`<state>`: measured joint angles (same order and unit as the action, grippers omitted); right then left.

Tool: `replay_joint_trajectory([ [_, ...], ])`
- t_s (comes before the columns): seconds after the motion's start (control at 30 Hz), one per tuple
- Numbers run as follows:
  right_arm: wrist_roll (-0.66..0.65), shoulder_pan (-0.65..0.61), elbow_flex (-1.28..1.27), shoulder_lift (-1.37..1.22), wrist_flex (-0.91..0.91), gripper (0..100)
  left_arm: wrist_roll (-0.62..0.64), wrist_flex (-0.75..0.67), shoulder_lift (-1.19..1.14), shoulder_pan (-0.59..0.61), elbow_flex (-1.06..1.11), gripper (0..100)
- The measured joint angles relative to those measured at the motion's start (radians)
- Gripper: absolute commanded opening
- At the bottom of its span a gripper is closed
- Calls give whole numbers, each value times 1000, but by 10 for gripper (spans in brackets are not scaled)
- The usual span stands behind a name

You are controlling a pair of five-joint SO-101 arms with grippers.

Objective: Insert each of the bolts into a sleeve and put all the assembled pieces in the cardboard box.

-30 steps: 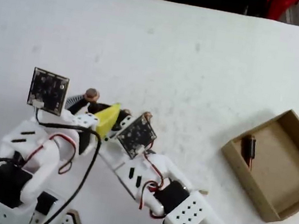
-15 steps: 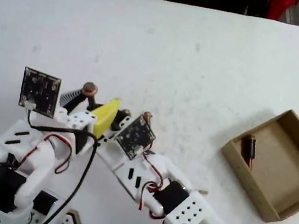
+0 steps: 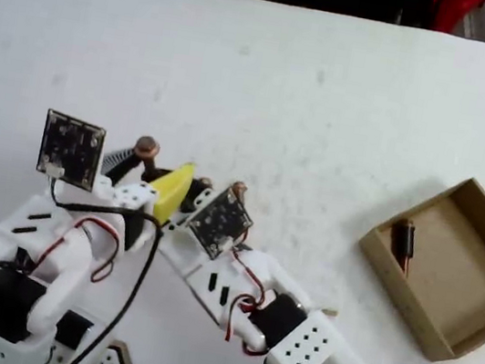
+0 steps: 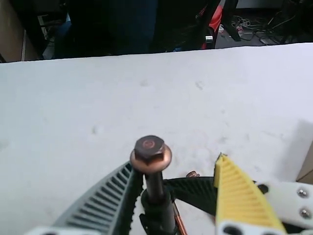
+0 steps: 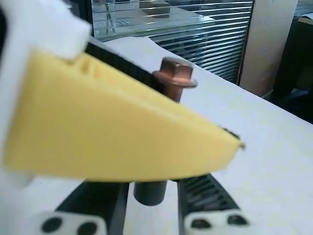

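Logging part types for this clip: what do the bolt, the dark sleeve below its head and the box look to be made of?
Bolt: metal, probably copper-plated, judging by the coppery sheen on its hex flange head. Sleeve: matte black, either plastic or rubber; the look leaves that open. Box: plain brown cardboard, with dull, raw-edged walls.
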<state>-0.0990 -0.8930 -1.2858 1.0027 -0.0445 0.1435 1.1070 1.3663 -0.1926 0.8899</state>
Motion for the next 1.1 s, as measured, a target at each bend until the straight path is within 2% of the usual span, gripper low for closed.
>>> replay_joint_trajectory([
  [0.5, 0, -3, 0, 0, -2, 17, -20, -3, 2, 41, 46, 252],
  [0.77, -2, -2, -2, 0, -8, 17, -20, -94, 2, 44, 95, 251],
  [1.1, -2, -3, -2, -2, -8, 17, -21, -106, 2, 64, 95, 248],
])
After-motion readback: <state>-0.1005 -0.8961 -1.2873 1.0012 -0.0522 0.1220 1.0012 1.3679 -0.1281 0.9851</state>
